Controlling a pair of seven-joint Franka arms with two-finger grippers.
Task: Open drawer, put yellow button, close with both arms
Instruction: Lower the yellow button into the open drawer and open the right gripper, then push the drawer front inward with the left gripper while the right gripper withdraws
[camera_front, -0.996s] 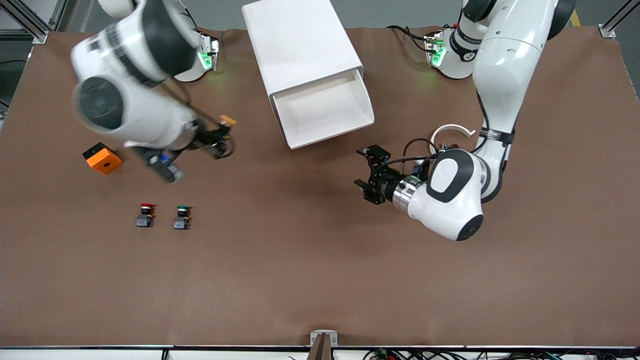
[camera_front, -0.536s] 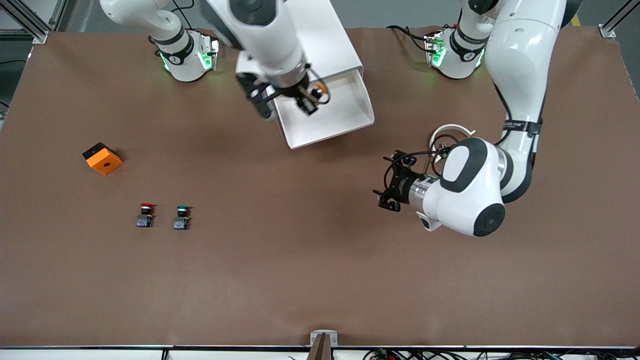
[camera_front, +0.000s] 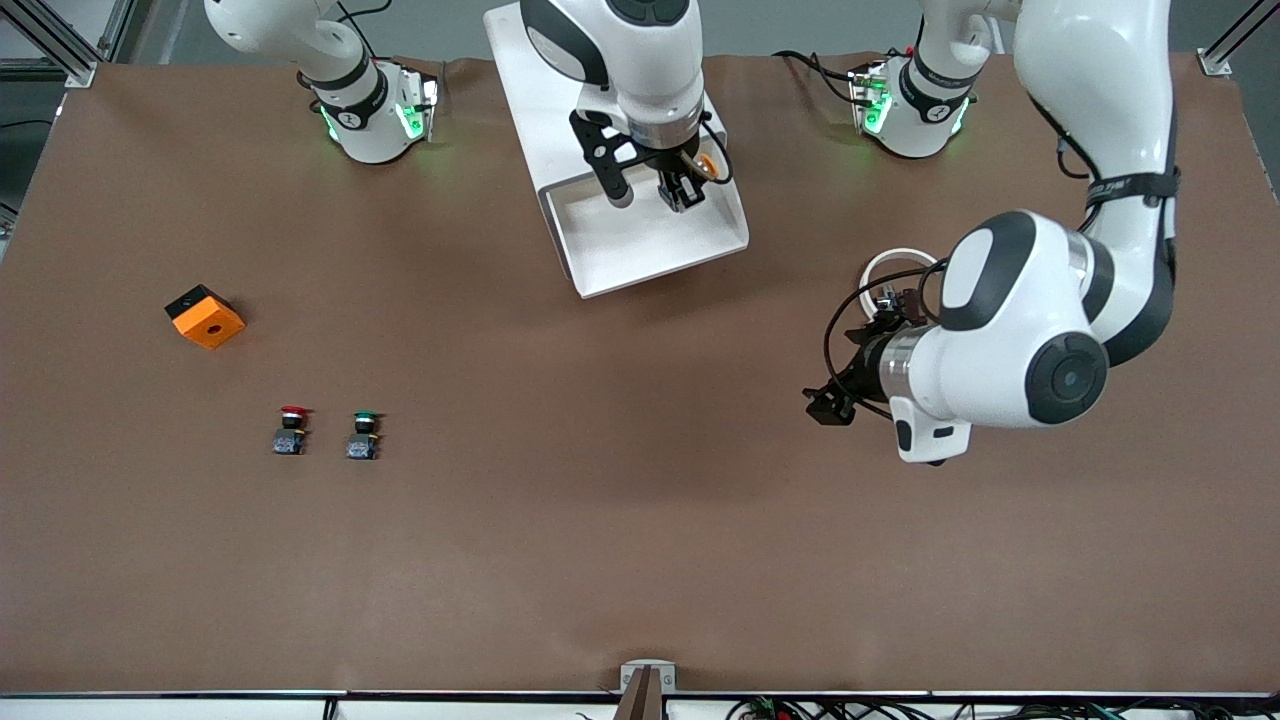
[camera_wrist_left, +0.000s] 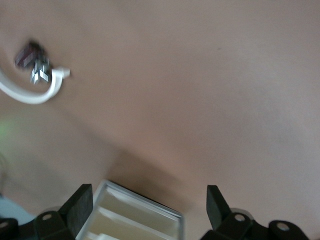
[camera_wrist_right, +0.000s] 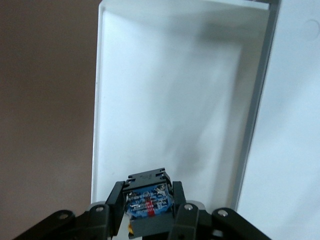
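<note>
Right gripper (camera_front: 683, 190) pinched on the yellow button (camera_front: 706, 166), blue base (camera_wrist_right: 147, 197) clamped between the fingers, hanging over the pulled-out top drawer (camera_front: 600, 262) of the white cabinet (camera_front: 560, 70). Best lowered straight down toward the drawer floor directly beneath, kept off the side wall close by, released only when low, so the button neither bounces nor rolls. Left gripper (camera_wrist_left: 150, 210) spread wide and empty, waiting over bare brown tabletop (camera_front: 600, 520), the drawer well off to its side.

Well away from both grippers: red button (camera_front: 291, 429), green button (camera_front: 364, 434), orange block (camera_front: 205, 316). White curved piece (camera_front: 895, 262) beside the left wrist.
</note>
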